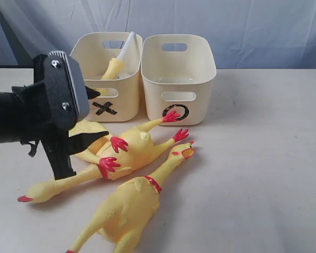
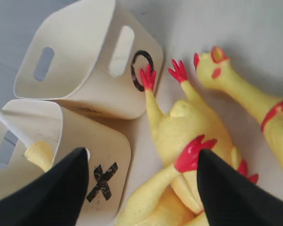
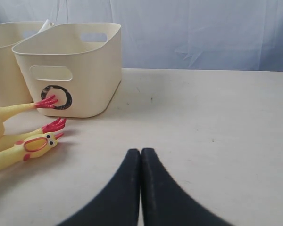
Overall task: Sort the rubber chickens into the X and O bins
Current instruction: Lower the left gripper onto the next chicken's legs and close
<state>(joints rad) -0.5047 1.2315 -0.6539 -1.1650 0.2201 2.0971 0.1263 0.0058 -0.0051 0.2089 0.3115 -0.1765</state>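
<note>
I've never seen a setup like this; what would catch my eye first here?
Yellow rubber chickens with red feet lie sprawled on the table in front of the cream X bin and O bin. The black left gripper hangs over them, jaws wide open.

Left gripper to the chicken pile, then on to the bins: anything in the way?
Nothing visible stands between the open left gripper and the chicken below, which lies on the table. Another chicken's red foot lies across that chicken, so the two overlap. The lower chicken's own feet reach the front of the O bin. Nothing blocks the way to the bins.
</note>
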